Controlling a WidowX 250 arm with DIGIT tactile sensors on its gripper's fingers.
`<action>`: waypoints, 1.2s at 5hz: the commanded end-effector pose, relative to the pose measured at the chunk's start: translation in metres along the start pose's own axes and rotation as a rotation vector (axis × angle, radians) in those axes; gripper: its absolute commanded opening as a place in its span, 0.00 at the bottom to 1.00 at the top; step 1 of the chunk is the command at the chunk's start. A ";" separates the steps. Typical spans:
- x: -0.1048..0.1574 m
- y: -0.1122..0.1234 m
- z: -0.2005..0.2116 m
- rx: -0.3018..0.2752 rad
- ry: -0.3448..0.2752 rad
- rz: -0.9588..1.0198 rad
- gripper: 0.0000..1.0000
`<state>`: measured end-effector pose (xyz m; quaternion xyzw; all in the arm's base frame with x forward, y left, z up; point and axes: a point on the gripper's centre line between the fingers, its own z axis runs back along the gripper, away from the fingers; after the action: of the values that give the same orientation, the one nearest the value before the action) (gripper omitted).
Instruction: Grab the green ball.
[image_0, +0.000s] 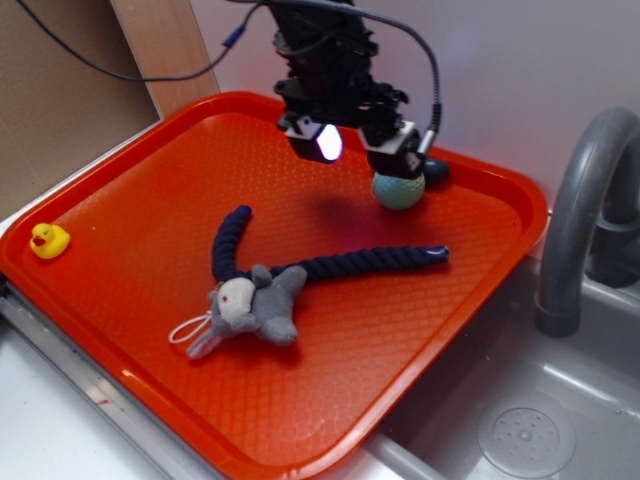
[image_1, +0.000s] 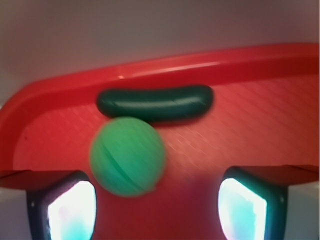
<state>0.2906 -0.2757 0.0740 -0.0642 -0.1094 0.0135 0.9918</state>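
The green ball (image_0: 398, 190) is a small mint-green ball resting on the red tray (image_0: 150, 180) near its far right edge. In the wrist view the ball (image_1: 127, 156) lies just ahead of the jaws, left of centre, blurred. A dark blue-grey capsule piece (image_0: 435, 172) lies right behind it, also seen in the wrist view (image_1: 155, 102). My gripper (image_0: 360, 148) hovers over the tray with its left finger just above the ball. It is open and empty, with the fingers wide apart in the wrist view (image_1: 157, 210).
A grey plush toy (image_0: 252, 305) with long dark blue rope arms (image_0: 375, 262) lies mid-tray. A yellow rubber duck (image_0: 48, 240) sits at the tray's left corner. A grey faucet (image_0: 580, 210) and sink (image_0: 520, 430) stand to the right. The wall is close behind.
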 end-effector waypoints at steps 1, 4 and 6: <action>0.026 -0.034 -0.002 -0.145 -0.023 -0.079 1.00; 0.023 -0.031 0.001 -0.037 0.003 -0.093 0.00; 0.013 -0.008 0.034 0.017 0.049 -0.067 0.00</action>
<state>0.2893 -0.2754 0.0729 -0.0210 -0.0532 -0.0194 0.9982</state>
